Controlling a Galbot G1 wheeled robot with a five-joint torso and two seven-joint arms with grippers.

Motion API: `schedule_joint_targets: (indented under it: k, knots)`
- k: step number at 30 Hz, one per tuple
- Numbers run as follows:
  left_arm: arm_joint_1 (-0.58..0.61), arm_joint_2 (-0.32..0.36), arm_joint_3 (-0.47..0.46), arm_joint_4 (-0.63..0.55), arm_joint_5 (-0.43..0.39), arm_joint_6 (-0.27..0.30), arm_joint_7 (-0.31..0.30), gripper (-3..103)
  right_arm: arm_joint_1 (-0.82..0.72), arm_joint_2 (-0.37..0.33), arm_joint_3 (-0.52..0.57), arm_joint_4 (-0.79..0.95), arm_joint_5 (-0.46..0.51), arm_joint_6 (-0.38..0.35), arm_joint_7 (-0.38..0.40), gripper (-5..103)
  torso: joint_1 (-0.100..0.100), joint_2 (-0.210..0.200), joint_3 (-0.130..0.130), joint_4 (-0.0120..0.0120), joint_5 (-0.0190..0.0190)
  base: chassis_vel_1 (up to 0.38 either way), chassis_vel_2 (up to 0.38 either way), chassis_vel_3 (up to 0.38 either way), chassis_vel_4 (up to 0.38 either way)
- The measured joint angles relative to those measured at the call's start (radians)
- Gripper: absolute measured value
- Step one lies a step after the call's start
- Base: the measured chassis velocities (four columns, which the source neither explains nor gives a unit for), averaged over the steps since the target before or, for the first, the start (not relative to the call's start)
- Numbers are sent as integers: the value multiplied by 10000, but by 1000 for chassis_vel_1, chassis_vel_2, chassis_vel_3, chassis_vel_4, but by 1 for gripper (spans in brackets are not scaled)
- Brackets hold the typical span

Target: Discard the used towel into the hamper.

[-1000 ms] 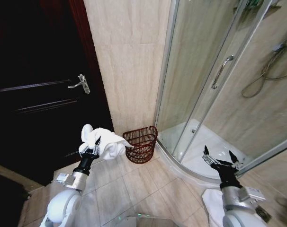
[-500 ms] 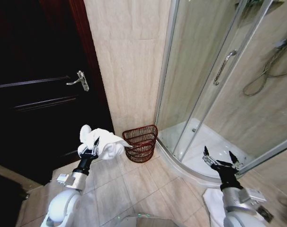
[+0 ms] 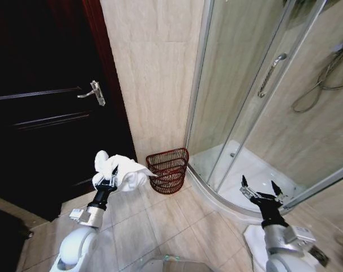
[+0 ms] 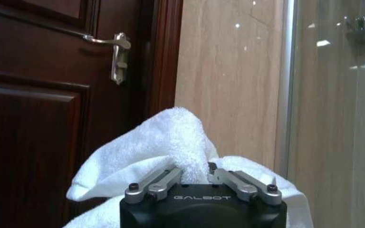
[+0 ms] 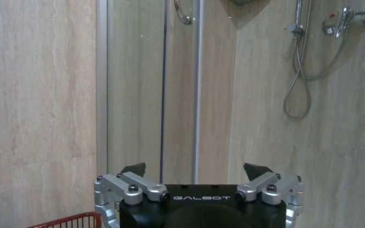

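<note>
my left gripper (image 3: 107, 180) pinched the white towel (image 3: 121, 169), carrying step, hamper (image 3: 168, 170) just beyond my fingertips needing a reach over its rim; my right gripper (image 3: 261, 190) waited, fingers spread.

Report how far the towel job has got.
Done: the left end effector is shut on the towel and holds it off the floor. In hand: it hangs left of the hamper, not over its rim. Left: the drop into the hamper. The right end effector waits open by the shower.
</note>
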Motion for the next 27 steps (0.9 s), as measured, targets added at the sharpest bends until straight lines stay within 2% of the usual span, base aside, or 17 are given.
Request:
schedule_joint_targets:
  k: [8, 11, 17, 27]
  knots:
    - [19, -1, -14, 141, 42, -160, 54, 9, -42, 71, -27, -52, -35, 112, -71, 100, -134, -333, -200, 0, 0, 0, 0, 0, 0]
    - [-46, -5, 1, 287, 50, -394, 54, 9, -50, 101, -14, -159, -81, 316, -187, 100, -200, -493, -293, 0, 0, 0, 0, 0, 0]
    - [-112, 16, 10, 322, 111, -517, 52, 9, -84, 115, 77, -302, -89, 646, -453, 100, -226, -554, -331, 1, 0, 0, 0, 0, 0]
    - [-98, 39, 6, 336, 122, -573, 130, 9, -112, 156, 23, -311, -223, 610, -456, 100, -214, -527, -313, 0, 0, -72, 75, 73, -69]
